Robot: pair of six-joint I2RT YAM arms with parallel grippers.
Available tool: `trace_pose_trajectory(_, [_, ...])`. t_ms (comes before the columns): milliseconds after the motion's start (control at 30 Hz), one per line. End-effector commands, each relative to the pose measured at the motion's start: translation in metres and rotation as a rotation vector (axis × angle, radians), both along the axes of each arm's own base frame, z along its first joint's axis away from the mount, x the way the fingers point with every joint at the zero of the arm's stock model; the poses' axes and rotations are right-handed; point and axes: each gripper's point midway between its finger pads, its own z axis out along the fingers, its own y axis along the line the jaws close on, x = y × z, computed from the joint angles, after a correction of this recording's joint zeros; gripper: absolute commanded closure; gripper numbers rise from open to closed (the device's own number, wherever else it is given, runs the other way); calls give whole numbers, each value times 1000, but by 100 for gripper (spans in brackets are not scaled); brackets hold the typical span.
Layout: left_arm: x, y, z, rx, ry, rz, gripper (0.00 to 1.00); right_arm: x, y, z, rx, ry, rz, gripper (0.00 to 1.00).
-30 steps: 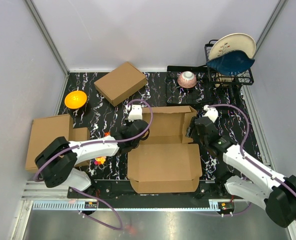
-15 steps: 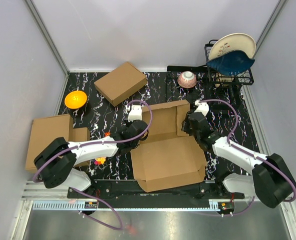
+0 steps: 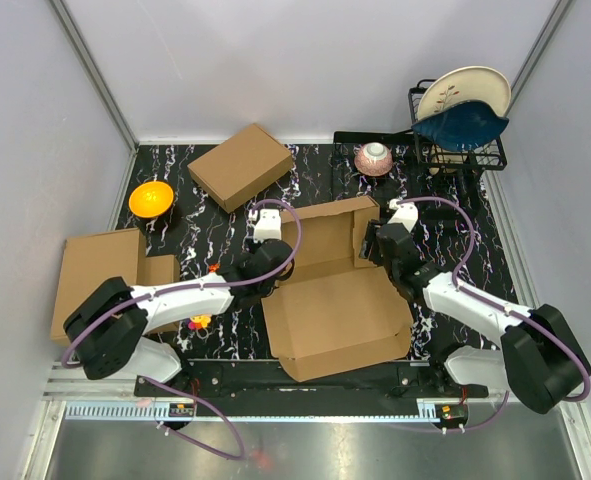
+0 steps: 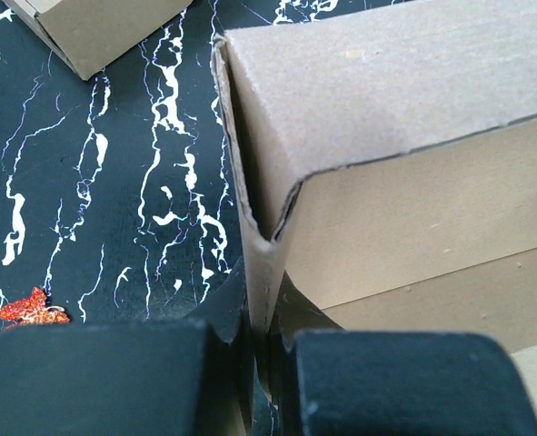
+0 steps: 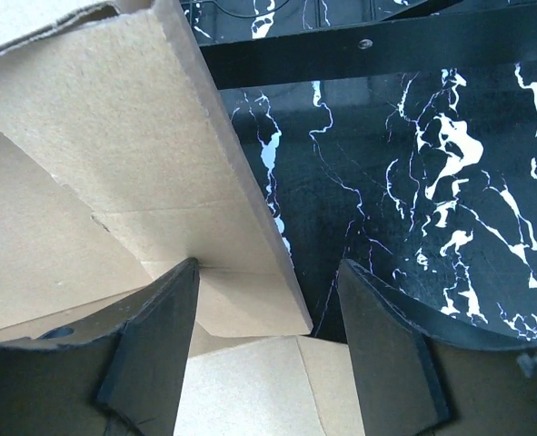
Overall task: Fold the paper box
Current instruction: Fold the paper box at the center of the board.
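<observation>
The paper box [image 3: 337,312] lies on the black marbled table [image 3: 200,215], reaching forward from both grippers. Its thin side wall [image 4: 250,236] is pinched edge-on between the pressed-together fingers of the left gripper [image 4: 259,338], probably to keep it upright. The right gripper [image 5: 268,266] is spread around a side flap [image 5: 186,154], with a gap left at its right finger, likely for folding it inward. The pinch and gap are shown only by the wrist views; the whole box is shown only from above.

No legible text or labels
</observation>
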Motion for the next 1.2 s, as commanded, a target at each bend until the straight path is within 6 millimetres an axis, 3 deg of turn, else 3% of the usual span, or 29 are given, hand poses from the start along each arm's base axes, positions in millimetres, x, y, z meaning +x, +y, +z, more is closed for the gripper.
trace_pose_trajectory(0, [-10,-15,6,-3,23,-110,100,19,-6,31,22,-133,-67,30])
trace_pose_trajectory(167, [-16,-26,6,-11,56,-191,100,27,1,46,61,-238,-29,25])
trace_pose_trajectory(367, [-22,-39,8,5,88,-287,100,31,20,33,40,-201,73,21])
trace_pose_trajectory(567, [-24,-36,9,39,107,-301,100,27,10,13,4,-165,42,33])
trace_pose_trajectory(700, [-19,-31,9,37,116,-287,100,20,5,11,3,-155,32,41])
trace_pose_trajectory(867, [-11,-28,6,69,134,-251,100,15,16,28,50,-163,95,23])
trace_pose_trajectory(1033, [-3,-18,-10,153,175,-169,100,5,38,61,116,-145,211,18])
trace_pose_trajectory(1167, [1,-17,-20,158,192,-128,100,-9,41,84,140,-150,265,12])
